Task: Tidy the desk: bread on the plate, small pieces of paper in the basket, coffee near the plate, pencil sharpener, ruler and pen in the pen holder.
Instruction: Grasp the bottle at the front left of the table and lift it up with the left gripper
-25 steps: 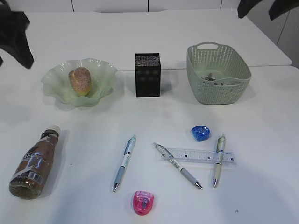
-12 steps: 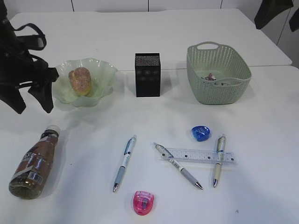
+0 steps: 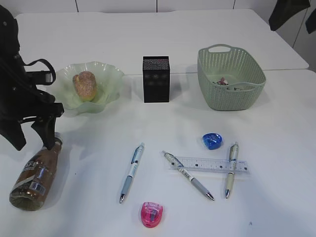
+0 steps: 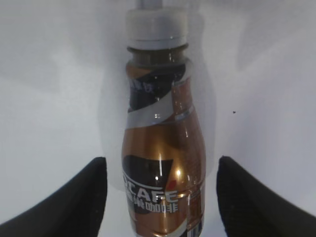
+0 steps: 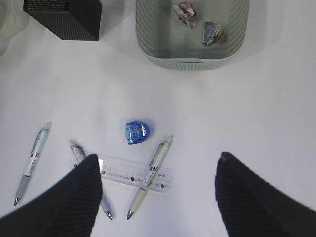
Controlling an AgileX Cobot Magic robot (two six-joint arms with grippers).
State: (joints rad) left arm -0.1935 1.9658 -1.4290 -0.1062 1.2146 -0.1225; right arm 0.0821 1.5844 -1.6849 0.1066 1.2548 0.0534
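Brown plastic coffee bottle with white cap (image 3: pixel 35 177) lies on its side on the large white desk (image 3: pixel 276 133), front-left of the pale green ruffled glass plate (image 3: pixel 112 81), cap end toward the plate. Left gripper (image 3: pixel 33 136) hangs over the bottle's cap end, fingers apart and straddling its long axis, not touching. Right gripper (image 5: pixel 158 197), also apart, is far off above the pens; left arm nearer.

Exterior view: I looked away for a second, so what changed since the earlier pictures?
The left end effector came down from the table's back-left to straddle the coffee bottle, open, not gripping. The right arm shifted only slightly. Bottle, bread, pens and ruler stayed put.
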